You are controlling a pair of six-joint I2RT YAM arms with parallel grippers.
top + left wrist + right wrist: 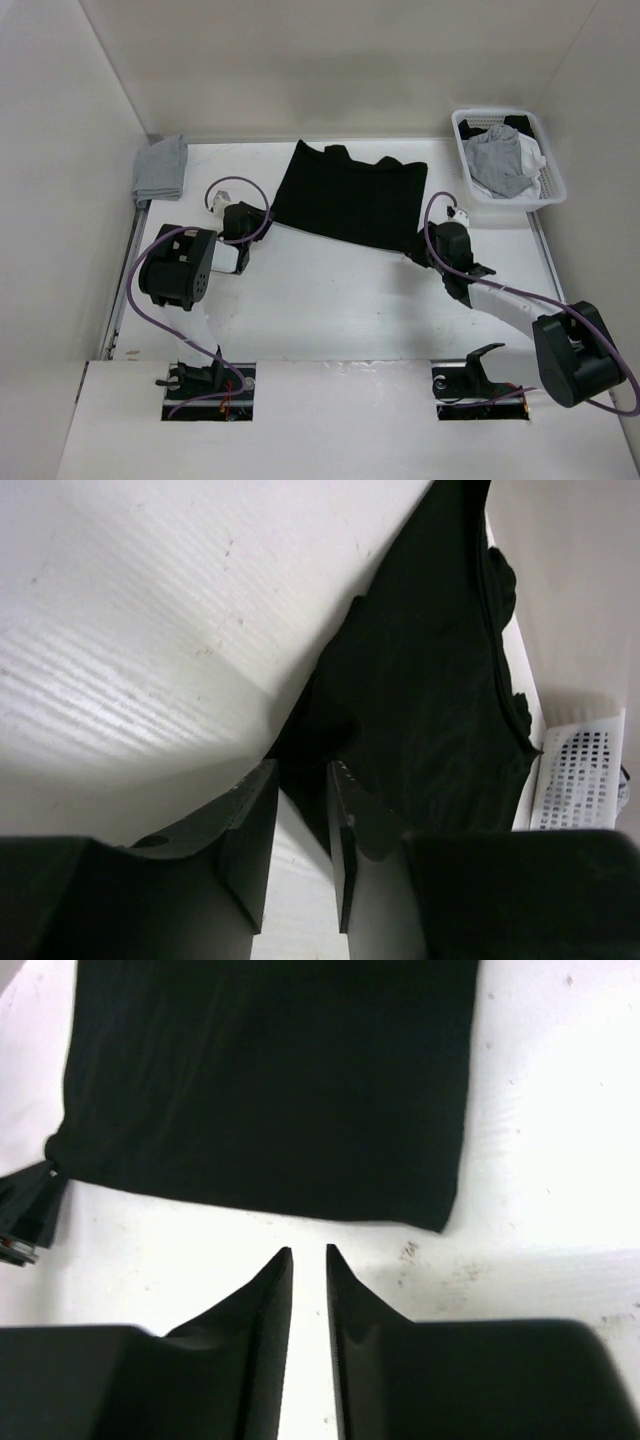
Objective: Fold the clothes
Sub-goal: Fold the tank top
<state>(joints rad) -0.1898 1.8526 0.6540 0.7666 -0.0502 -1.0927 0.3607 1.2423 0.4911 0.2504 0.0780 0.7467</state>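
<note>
**Left end effector and right end effector set at the shirt hem**

The shirt is laid flat at the far middle of the desk, with its near hem faced by both arms. The left fingers are seen part-way apart at the near left corner, with cloth reaching their mouth; whether it is pinched cannot be told. The right fingers are parted and empty, just short of the near right corner. A hem pickup is judged to be in hand. Next, both corners need to be gripped and carried evenly toward the collar. The desk is white and walled in white. A basket of laundry is placed far right, and a grey cloth far left.
</note>
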